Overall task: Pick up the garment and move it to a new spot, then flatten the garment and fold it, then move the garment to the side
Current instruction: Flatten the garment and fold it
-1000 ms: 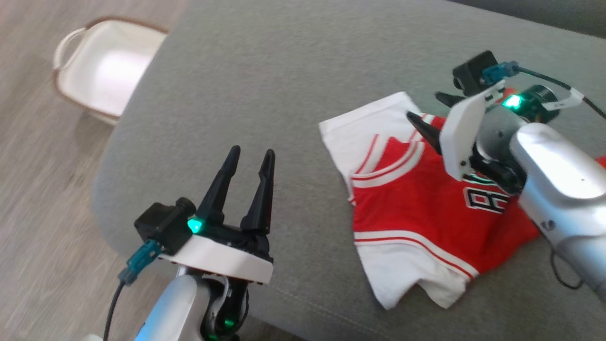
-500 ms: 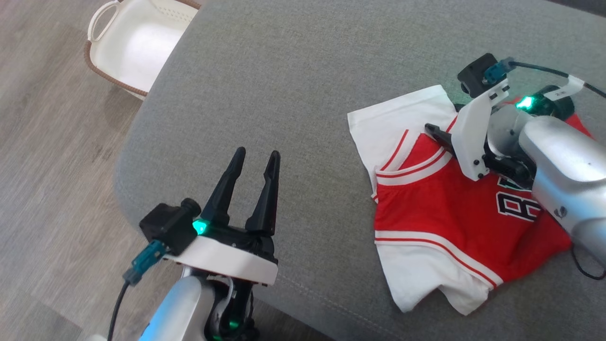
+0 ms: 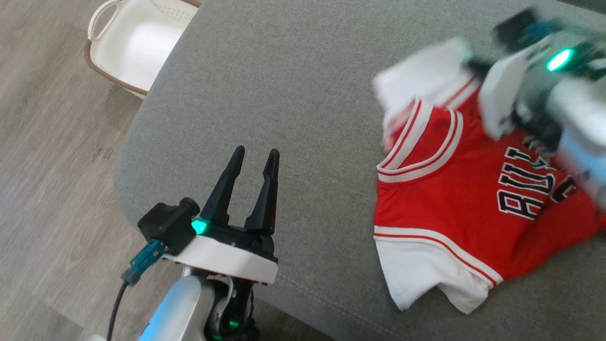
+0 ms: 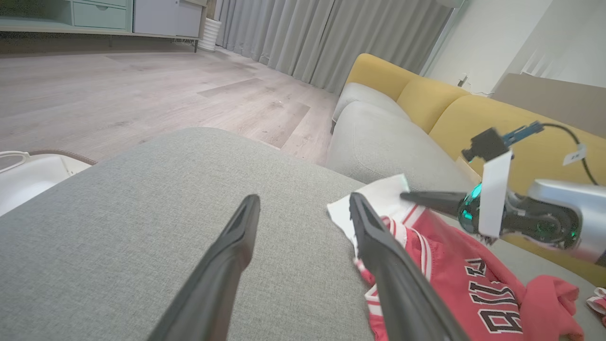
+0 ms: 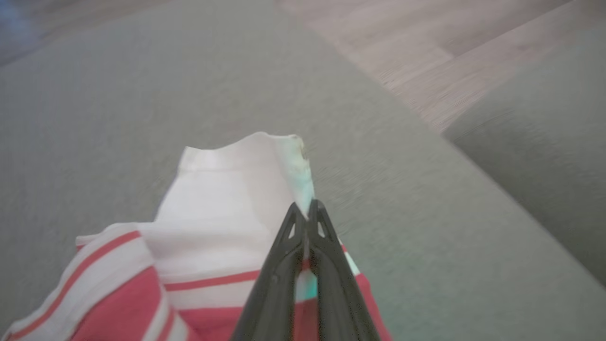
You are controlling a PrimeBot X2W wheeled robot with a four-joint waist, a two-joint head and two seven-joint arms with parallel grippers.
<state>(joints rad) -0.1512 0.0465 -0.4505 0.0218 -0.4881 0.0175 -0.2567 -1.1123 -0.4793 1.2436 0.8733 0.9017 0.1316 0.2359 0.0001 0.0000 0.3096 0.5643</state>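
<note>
The garment [image 3: 454,199] is a red and white jersey with black letters, lying crumpled on the grey cushion [image 3: 284,85] at the right. My right gripper [image 3: 473,64], blurred in the head view, is at the garment's far white corner. In the right wrist view, the right gripper [image 5: 307,210] is shut on the garment's white edge [image 5: 293,166], which stands raised off the cushion. My left gripper [image 3: 255,152] is open over the cushion's near left part, well left of the garment, with nothing between its fingers. The left wrist view has the left gripper [image 4: 304,199], the garment [image 4: 450,279] and the right gripper [image 4: 407,195].
A white basket [image 3: 102,61] with a brown rim stands on the wood floor [image 3: 47,189] at the cushion's far left corner. A yellow sofa back [image 4: 426,94] rises behind the cushions. The cushion's edge runs close to my left gripper.
My right gripper has shut on the garment's white corner and begun to pull it to the right. The left gripper has stayed open in place.
</note>
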